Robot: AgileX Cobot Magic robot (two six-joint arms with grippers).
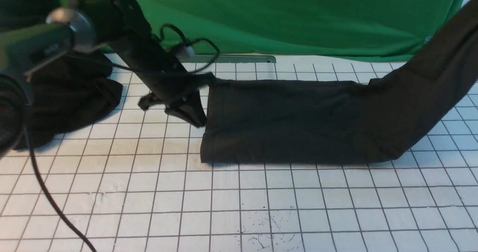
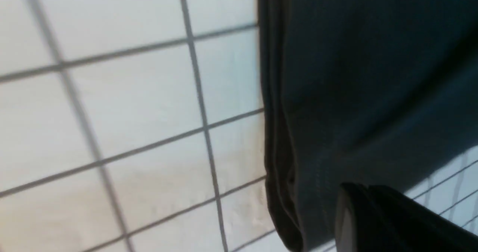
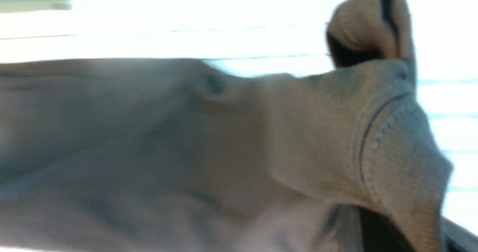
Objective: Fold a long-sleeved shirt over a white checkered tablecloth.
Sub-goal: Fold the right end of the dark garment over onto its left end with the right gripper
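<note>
- Laid as a band mid-scene on the white checkered tablecloth (image 1: 239, 207): the long-sleeved shirt (image 1: 291, 121)
- Hovered over at its left edge by the closed, empty left pincer (image 1: 175, 108)
- Raised at right by the closed right pincer (image 3: 388, 233), likely for folding leftward

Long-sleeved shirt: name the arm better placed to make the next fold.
Right, probably. The right end of the long-sleeved shirt is lifted off the white checkered tablecloth toward that arm, ready to swing over; the left gripper sits low at the left edge.
</note>
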